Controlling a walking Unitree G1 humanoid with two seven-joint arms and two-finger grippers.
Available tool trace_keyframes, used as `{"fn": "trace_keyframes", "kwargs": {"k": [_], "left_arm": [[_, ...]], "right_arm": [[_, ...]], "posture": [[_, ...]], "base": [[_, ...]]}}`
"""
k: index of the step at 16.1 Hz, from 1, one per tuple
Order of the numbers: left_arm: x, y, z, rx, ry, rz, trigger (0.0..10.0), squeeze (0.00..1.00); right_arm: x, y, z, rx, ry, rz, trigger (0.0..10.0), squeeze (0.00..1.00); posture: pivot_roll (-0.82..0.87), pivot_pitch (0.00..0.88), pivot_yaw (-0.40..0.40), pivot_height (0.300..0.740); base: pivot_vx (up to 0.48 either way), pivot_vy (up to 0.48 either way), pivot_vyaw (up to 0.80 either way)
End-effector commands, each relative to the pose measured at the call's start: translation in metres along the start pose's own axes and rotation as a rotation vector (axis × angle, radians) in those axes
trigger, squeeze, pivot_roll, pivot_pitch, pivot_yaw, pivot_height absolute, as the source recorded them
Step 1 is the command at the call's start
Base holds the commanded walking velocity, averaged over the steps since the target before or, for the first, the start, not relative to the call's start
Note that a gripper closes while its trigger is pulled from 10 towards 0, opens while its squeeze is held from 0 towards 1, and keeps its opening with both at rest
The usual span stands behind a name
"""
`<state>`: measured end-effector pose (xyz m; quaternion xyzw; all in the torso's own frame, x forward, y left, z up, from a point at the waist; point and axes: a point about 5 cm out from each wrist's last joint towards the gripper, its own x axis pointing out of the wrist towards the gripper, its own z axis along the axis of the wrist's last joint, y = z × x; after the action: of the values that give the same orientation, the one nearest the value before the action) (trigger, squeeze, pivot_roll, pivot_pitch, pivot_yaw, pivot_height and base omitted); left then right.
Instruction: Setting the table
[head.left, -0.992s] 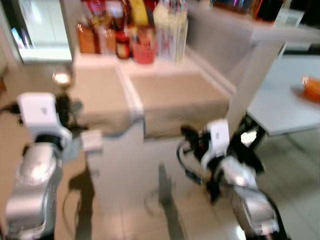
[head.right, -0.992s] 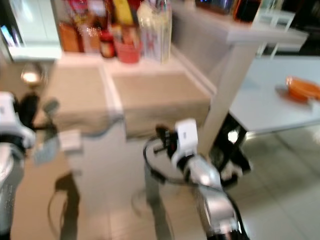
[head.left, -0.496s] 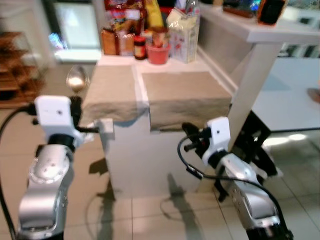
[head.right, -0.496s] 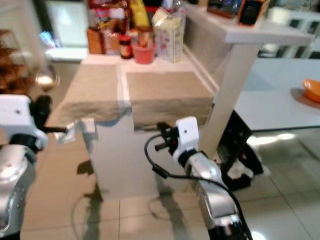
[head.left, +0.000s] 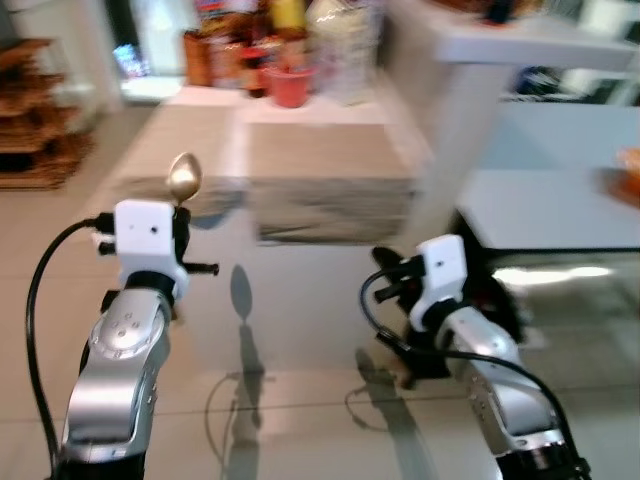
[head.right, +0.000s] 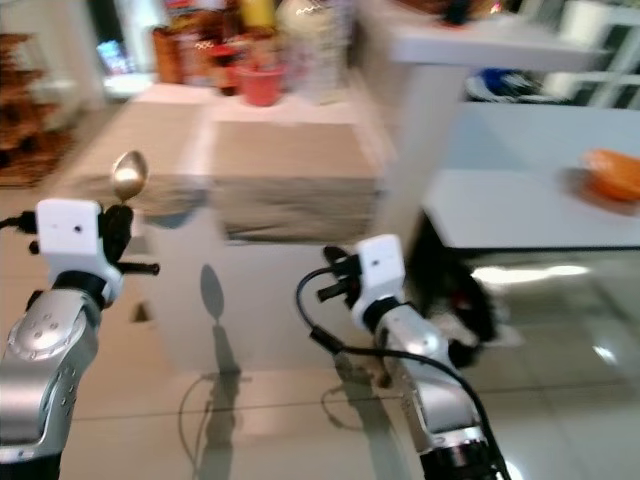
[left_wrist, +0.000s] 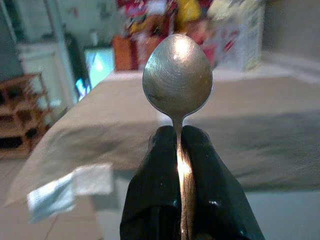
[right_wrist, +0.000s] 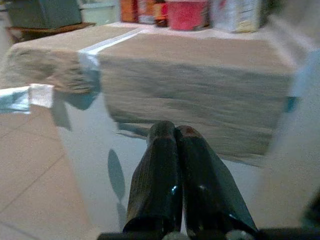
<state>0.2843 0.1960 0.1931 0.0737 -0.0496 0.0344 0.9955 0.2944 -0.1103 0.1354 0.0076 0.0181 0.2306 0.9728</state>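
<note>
My left gripper (left_wrist: 177, 137) is shut on the handle of a metal spoon (left_wrist: 177, 75), whose bowl stands upright above the fingers. In the eye views the spoon (head.left: 183, 177) rises over my left wrist, short of the table's near edge. Two beige placemats (head.left: 325, 170) lie side by side on the white table (head.left: 250, 110) ahead and hang over its front. My right gripper (right_wrist: 176, 135) is shut with nothing in it, held low before the table's front face (right_wrist: 90, 150).
Jars, a red cup (head.left: 290, 87) and food packets crowd the table's far end. A white counter with a post (head.left: 470, 120) stands to the right, beyond it a grey table (head.left: 560, 200) with an orange bowl (head.right: 612, 172). A wooden rack (head.left: 40, 130) is at left. Glossy tiled floor lies below.
The whole picture has shifted and blurred, so the camera has moved. The spoon stays in my left gripper; both arms hold about the same pose.
</note>
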Motion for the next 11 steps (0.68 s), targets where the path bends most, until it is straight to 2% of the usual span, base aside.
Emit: {"fn": "trace_keyframes", "kwargs": {"k": [1, 3, 7, 10, 11], "left_arm": [[0.000, 0.004, -0.002, 0.010, 0.005, 0.017, 0.0, 0.00], [0.001, -0.004, -0.010, -0.011, 0.023, -0.020, 0.0, 0.00], [0.004, -0.013, -0.014, -0.016, 0.031, 0.016, 0.0, 0.00], [0.004, -0.013, -0.022, -0.012, 0.053, 0.036, 0.0, 0.00], [0.004, -0.013, -0.023, -0.006, 0.055, 0.039, 0.0, 0.00]], "right_arm": [[0.002, 0.005, 0.005, -0.009, -0.024, 0.016, 10.0, 0.00], [0.000, 0.007, 0.006, -0.013, -0.029, 0.023, 10.0, 0.00], [0.000, 0.011, 0.005, -0.019, -0.022, 0.060, 10.0, 0.00], [0.001, 0.009, 0.006, -0.033, -0.016, 0.064, 10.0, 0.00], [0.001, 0.008, 0.007, -0.044, -0.016, 0.061, 10.0, 0.00]], "posture": [[0.01, 0.000, -0.004, 0.732], [0.00, 0.000, -0.003, 0.732], [-0.01, 0.000, -0.020, 0.732], [-0.02, 0.000, -0.030, 0.732], [-0.02, 0.000, -0.032, 0.732]], "base": [[0.000, -0.461, 0.00], [0.000, -0.461, 0.00], [0.000, -0.444, 0.00], [0.000, -0.426, 0.00], [0.000, -0.424, 0.77]]}}
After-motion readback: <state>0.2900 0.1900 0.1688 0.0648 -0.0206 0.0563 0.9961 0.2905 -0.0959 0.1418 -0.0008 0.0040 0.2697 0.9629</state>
